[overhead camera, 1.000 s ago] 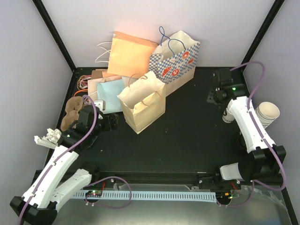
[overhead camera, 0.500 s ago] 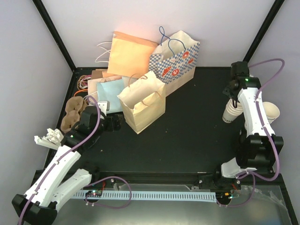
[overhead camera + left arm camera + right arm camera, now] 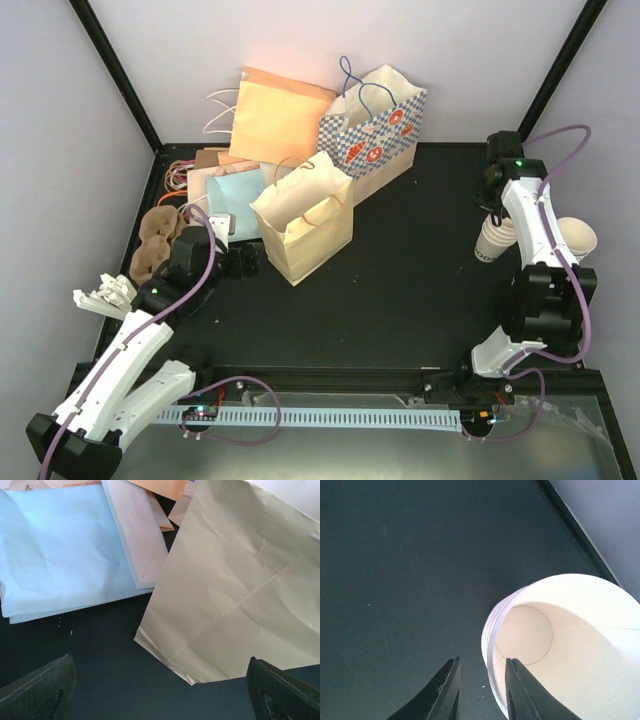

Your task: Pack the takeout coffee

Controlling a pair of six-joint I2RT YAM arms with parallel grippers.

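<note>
Table [image 3: 400, 280] blk, walls [image 3: 300, 40] pale lilac

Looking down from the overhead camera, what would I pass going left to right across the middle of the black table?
First a brown moulded cardboard cup carrier → standing tan paper bag with handles → stack of lidless cream paper cups → another cream paper cup at the right edge.
</note>
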